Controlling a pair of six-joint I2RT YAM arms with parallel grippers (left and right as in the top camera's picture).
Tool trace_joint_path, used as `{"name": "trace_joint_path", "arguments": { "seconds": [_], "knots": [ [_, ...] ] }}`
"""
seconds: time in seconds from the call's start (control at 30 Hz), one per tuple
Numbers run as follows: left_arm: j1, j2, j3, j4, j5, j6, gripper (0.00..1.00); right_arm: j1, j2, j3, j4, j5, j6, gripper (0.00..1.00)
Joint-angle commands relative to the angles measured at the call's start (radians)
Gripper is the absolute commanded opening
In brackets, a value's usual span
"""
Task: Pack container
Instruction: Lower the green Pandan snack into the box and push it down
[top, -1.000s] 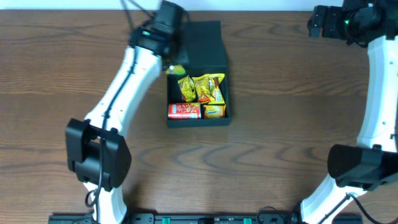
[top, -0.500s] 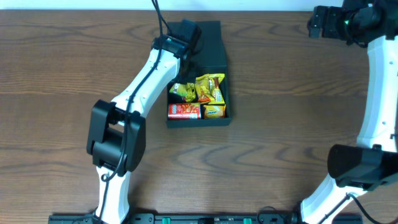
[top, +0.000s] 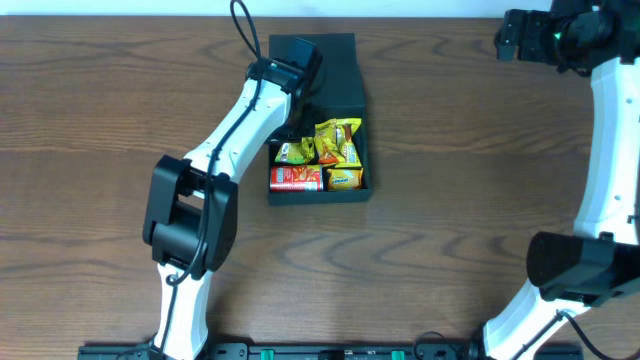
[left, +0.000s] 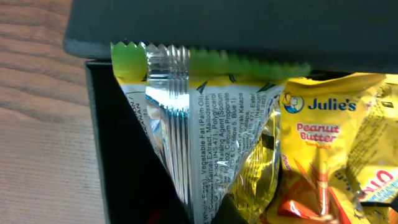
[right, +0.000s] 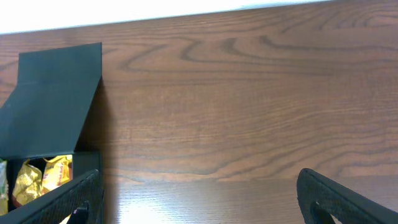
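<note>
Tabletop (top: 480, 200) of brown wood fills the overhead view. On it, just left of centre in the upper half of the frame, I see the container (top: 340, 85): a dark box with its hinged flap lid open toward the top edge. Snacks lie inside, including a red tube (top: 295, 178) at the lower left of the compartment and a Julie's Peanut Butter packet (left: 323, 134) further up. The left gripper (left: 208, 214) reaches over the lid into the compartment's upper left, jaws closed on a green-and-yellow packet (left: 205, 130) that touches the Julie's packet. The right gripper (right: 199, 186) hangs at the overhead frame's upper right, well apart from the container, jaws spread wide.
</note>
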Motion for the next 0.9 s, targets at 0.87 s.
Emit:
{"name": "trace_joint_path", "arguments": {
  "seconds": [0.87],
  "knots": [
    [0.039, 0.120, -0.005, 0.022, 0.029, 0.007, 0.13, -0.008, -0.002, 0.001, -0.004, -0.006, -0.015, 0.99]
  ]
}}
